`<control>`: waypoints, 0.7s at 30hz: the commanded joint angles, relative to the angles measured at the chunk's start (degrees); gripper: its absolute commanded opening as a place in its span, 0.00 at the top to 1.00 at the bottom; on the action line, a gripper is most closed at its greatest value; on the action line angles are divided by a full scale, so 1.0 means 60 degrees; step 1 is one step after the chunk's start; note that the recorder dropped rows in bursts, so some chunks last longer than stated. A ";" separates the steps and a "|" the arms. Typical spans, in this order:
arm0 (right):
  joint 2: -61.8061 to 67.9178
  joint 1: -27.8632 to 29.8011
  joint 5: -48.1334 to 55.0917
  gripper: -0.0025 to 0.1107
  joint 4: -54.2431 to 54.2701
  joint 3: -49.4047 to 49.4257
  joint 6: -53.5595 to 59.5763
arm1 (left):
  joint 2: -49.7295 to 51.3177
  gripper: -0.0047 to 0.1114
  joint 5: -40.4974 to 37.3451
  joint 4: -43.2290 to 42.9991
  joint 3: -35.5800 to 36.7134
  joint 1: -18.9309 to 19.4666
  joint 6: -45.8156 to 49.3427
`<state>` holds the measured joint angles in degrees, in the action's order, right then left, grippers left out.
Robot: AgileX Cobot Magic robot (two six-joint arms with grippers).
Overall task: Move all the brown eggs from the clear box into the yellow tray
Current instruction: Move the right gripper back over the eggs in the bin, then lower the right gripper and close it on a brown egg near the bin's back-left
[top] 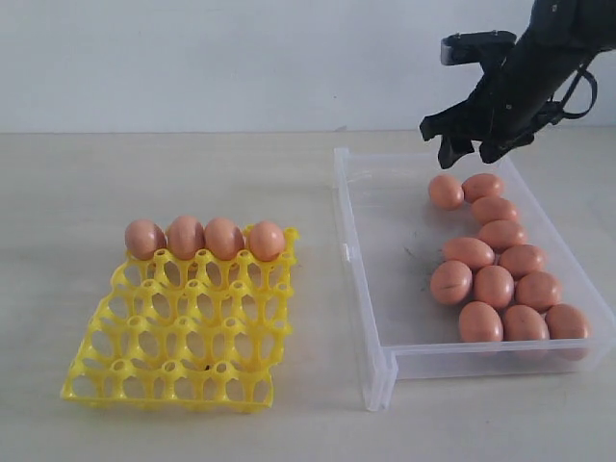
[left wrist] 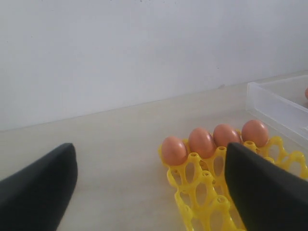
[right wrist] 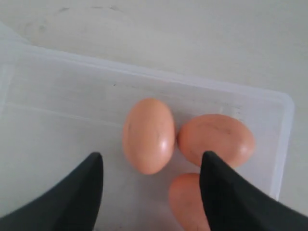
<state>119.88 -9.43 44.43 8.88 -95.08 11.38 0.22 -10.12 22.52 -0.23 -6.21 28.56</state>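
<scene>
The right gripper hung open over the far end of the clear box, seemingly aligned on a brown egg. The left gripper stood open near the yellow tray.

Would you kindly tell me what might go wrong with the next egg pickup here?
1. The egg below the open right gripper touches its neighbour; a finger may hit that one rather than slip between them.
2. Nudged eggs could roll across the bare floor of the box.
</scene>
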 commanded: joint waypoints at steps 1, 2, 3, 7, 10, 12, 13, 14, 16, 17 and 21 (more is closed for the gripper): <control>0.0783 -0.0043 0.1094 0.51 -0.0793 -0.1191 -0.0766 | -0.0037 0.29 0.0004 0.0063 0.0038 -0.0062 -0.0075; 0.0914 -0.0085 0.1181 0.51 -0.0793 -0.1321 -0.0766 | -0.0037 0.29 0.0004 0.0063 0.0038 -0.0062 -0.0075; 0.1083 -0.0194 0.1241 0.51 -0.0822 -0.1462 -0.0766 | -0.0037 0.29 0.0004 0.0063 0.0038 -0.0062 -0.0075; 0.1655 -0.0675 0.1274 0.51 -0.1248 -0.1939 -0.0660 | -0.0037 0.29 0.0004 0.0063 0.0038 -0.0062 -0.0075; 0.1928 -0.0936 0.1391 0.51 -0.2046 -0.2408 -0.1040 | -0.0037 0.29 0.0004 0.0063 0.0038 -0.0062 -0.0075; 0.2089 -0.0995 0.1589 0.51 -0.2566 -0.2749 -0.1434 | -0.0037 0.29 0.0004 0.0063 0.0038 -0.0062 -0.0075; 0.2138 -0.0995 0.1752 0.51 -0.2794 -0.2910 -0.1621 | -0.0037 0.29 0.0004 0.0063 0.0038 -0.0062 -0.0075; 0.2234 -0.0995 0.1898 0.51 -0.2853 -0.3039 -0.1698 | -0.0037 0.29 0.0004 0.0063 0.0038 -0.0062 -0.0075; 0.2307 -0.0995 0.2113 0.51 -0.2910 -0.3157 -0.1813 | -0.0037 0.29 0.0004 0.0063 0.0038 -0.0062 -0.0075; 0.2368 -0.0995 0.2188 0.51 -0.2910 -0.3211 -0.1813 | -0.0037 0.29 0.0004 0.0063 0.0038 -0.0062 -0.0075; 0.2537 -0.0995 0.2345 0.51 -0.2570 -0.3273 -0.1813 | -0.0037 0.29 0.0004 0.0063 0.0038 -0.0062 -0.0075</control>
<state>134.41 -15.49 57.58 -7.61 -114.17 0.86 0.22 -10.12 22.52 -0.23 -6.21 28.56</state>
